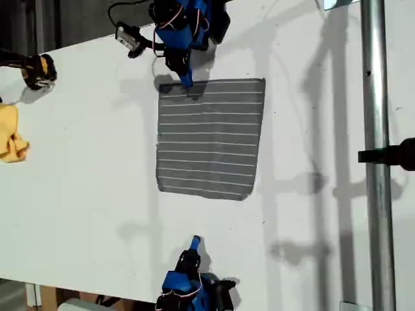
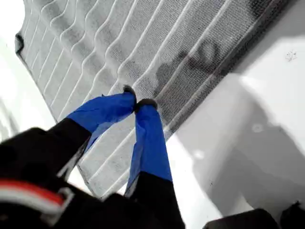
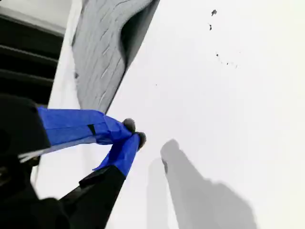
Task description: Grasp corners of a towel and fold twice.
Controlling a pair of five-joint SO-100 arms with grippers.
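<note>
Looks like the corner-grasp step, judged from my first gripper (image 1: 187,80) held over the towel (image 1: 211,139) next to 1 of the corners (image 1: 165,88). In the first wrist view, blue fingers (image 2: 150,138) drawn together tip to tip, held above the striped cloth just inside its hem; possibly a pinch of fabric between them, but too fine to tell. My second gripper (image 1: 195,243) held apart from the cloth over the bare white surface (image 1: 84,194), fingers (image 3: 121,152) closed on nothing, the towel's nearest edge well ahead of their tips. Next move probably calls for bringing the second fingers forward to the towel, opening them there, and catching a corner, so that 2 corners can lift and travel together. Towel lying spread out with soft ripples, dark grey with thin white parallel stripes, edges fairly straight, no fold line visible from here.
</note>
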